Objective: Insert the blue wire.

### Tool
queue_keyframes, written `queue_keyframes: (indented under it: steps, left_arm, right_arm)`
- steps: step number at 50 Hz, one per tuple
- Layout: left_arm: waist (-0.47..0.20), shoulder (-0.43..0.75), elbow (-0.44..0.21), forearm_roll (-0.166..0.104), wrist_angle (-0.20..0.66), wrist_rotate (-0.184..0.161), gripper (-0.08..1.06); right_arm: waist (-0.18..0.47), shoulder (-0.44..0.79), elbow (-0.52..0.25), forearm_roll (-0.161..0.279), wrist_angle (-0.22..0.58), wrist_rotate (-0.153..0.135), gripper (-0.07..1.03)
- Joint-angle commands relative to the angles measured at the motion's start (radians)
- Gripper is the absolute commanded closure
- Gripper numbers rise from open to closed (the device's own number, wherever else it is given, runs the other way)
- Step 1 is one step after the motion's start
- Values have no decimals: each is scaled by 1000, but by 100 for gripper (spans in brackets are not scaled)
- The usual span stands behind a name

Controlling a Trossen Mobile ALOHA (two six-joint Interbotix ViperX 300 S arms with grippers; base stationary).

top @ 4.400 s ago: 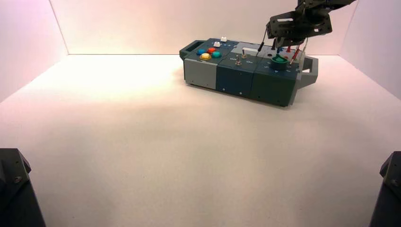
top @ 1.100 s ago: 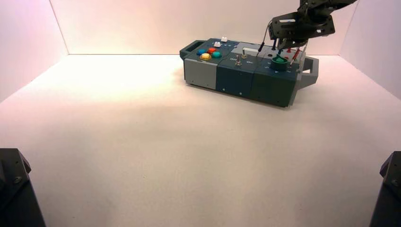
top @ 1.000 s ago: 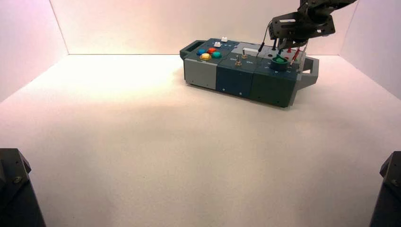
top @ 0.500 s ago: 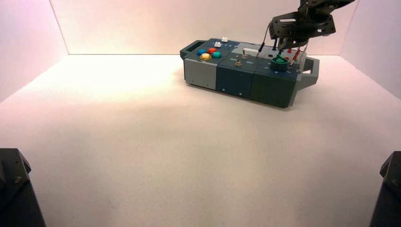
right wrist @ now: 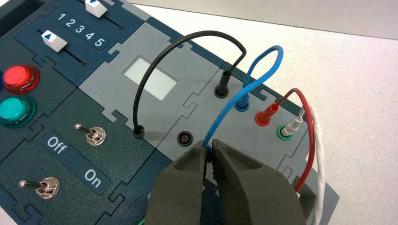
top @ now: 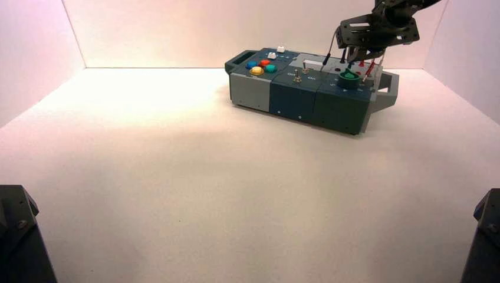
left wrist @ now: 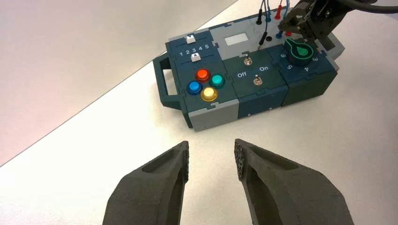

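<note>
At far left, the left gripper (left wrist: 211,161), parked well apart from the box, fingers spread wide with only pale tabletop (top: 177,177) between. Towards the back right of that tabletop, a long box (top: 295,94) of dark green, navy and grey panels, turned slightly askew. At its left end, a dark green, frame-shaped handle (left wrist: 165,84). Next, two white slider caps (right wrist: 54,41) on dark tracks beside the printed row "1 2 3 4 5", the nearer cap towards the 1 end. In front of these, four round, glossy push buttons: blue (left wrist: 194,87), red (left wrist: 202,75), yellow (left wrist: 209,93) and teal (left wrist: 217,80). Farther right, two silver metal toggle switches (right wrist: 95,136) beside the lettering "Off" and "On", with a pale rectangular window (right wrist: 150,78) behind, in a grey panel. Beyond, a thin black flexible wire (right wrist: 162,54) in a high arch, then a round black socket (right wrist: 185,138). Near the front right, a round dark green knob (left wrist: 299,51) with a brighter green pointer. Over the grey wire panel behind the knob, the right gripper (right wrist: 209,152), fingers closed on the near end of the thin light-blue flexible wire (right wrist: 244,91). Its other end in a blue socket (right wrist: 242,105) near the far edge, with a loop between; seating of the gripped end impossible to tell. Farther right, a thin red wire (right wrist: 309,126) with a red plug, then a thicker white wire (right wrist: 319,154).
</note>
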Motion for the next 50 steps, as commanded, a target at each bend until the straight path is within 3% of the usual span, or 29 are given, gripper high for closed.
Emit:
queue_keyframes:
  steps: [1,50]
  left_arm:
    - [3,-11,-15,0,-9,8,45]
    - [3,-17,-14,0,-5,8,45]
  right_arm:
    - [-17,3,-5,0,20,-3,99]
    - [-17,37,-26,-3,20,-3,96]
